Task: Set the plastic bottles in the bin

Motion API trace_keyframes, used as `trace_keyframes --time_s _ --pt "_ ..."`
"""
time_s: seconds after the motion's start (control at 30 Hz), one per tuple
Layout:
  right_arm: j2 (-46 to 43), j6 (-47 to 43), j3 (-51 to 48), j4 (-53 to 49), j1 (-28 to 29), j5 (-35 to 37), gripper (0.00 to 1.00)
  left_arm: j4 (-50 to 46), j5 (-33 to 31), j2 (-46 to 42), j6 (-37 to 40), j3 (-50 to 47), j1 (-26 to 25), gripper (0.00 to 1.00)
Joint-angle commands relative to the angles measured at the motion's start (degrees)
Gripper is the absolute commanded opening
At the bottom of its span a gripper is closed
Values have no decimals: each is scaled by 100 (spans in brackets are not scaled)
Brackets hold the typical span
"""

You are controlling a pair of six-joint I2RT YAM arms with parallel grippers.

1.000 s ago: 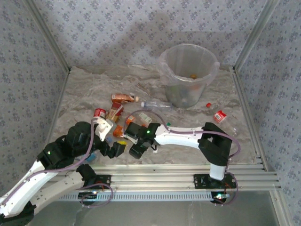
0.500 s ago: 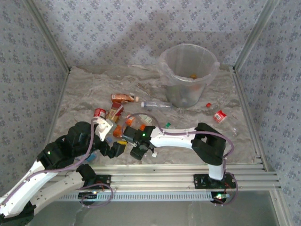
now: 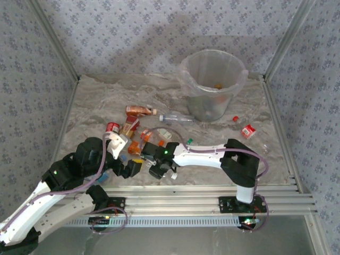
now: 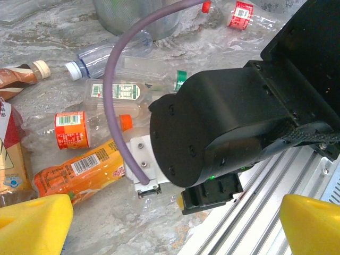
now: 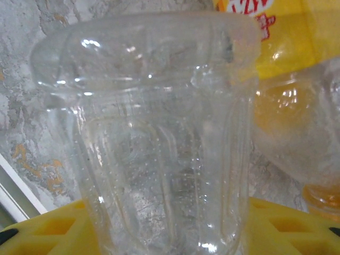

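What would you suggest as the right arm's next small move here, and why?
Probably close the right gripper firmly on the clear bottle before lifting: the bottle sits between its yellow jaws, and the bin stands at the table's far side.

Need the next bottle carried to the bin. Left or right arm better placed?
Right. Its claw straddles a clear bottle, and its base sits nearer the bin. The left claw hangs open, holding nothing, with the right arm's wrist in front of it.
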Motion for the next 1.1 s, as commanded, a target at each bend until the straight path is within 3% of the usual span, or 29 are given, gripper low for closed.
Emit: trace_keyframes --time_s 0.0,0.37,0.63,1.07 --pt "-435 240 -166 91 -107 -203 57 295 22 -72 -37 78 21 100" --pt "-1831 955 -1117 179 -716 -290 57 1240 367 955 123 802 21 100" --pt "-2586 1257 -1123 -392 -1223 258 56 1966 793 1977 340 1522 26 100" --pt "-3971 1155 -843 -850 -2388 -58 57 2884 1754 3428 617 2493 48 100"
